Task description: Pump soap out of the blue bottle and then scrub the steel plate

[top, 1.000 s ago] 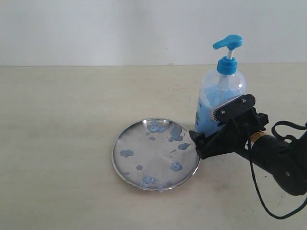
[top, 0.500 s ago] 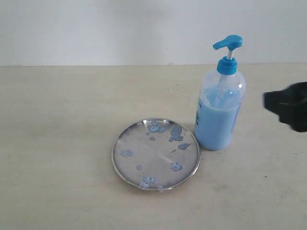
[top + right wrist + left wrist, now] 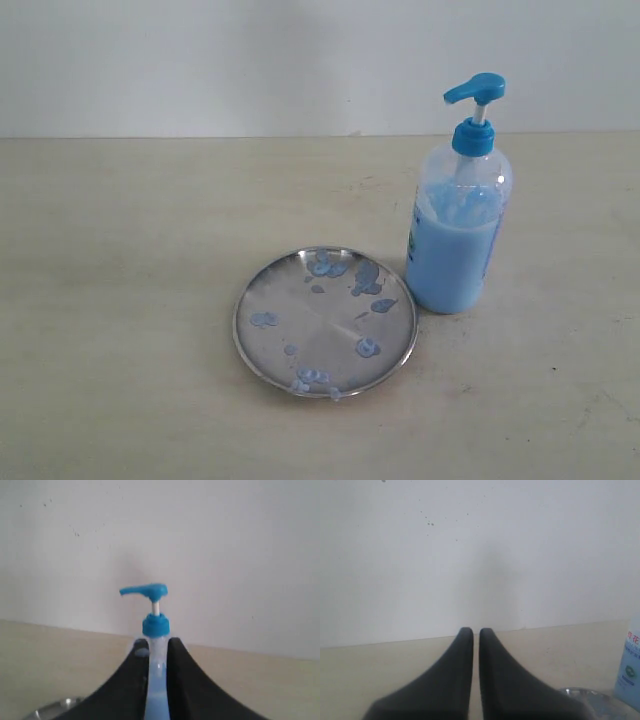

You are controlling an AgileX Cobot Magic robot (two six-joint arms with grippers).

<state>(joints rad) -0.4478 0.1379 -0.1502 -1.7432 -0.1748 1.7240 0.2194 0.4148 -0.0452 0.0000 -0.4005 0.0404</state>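
Observation:
The blue bottle (image 3: 455, 240) stands upright on the beige table, its pump head (image 3: 475, 90) raised, just right of the steel plate (image 3: 300, 350). Pale blue soap blobs (image 3: 365, 277) dot the plate. Neither gripper shows in the exterior view. My right gripper (image 3: 157, 641) is held back from the bottle (image 3: 156, 625), which shows through the narrow slit between its nearly closed fingers; a pale smear (image 3: 141, 652) sits on one finger. My left gripper (image 3: 476, 630) is shut and empty, with the bottle's edge (image 3: 631, 670) and the plate's rim (image 3: 585, 692) off to one side.
A plain white wall (image 3: 300, 60) rises behind the beige table (image 3: 120, 300). Nothing else stands on the table around the plate and bottle.
The right arm, which was low beside the bottle and plate a second ago, has pulled away to the right and left the exterior view. Bottle and plate have not moved.

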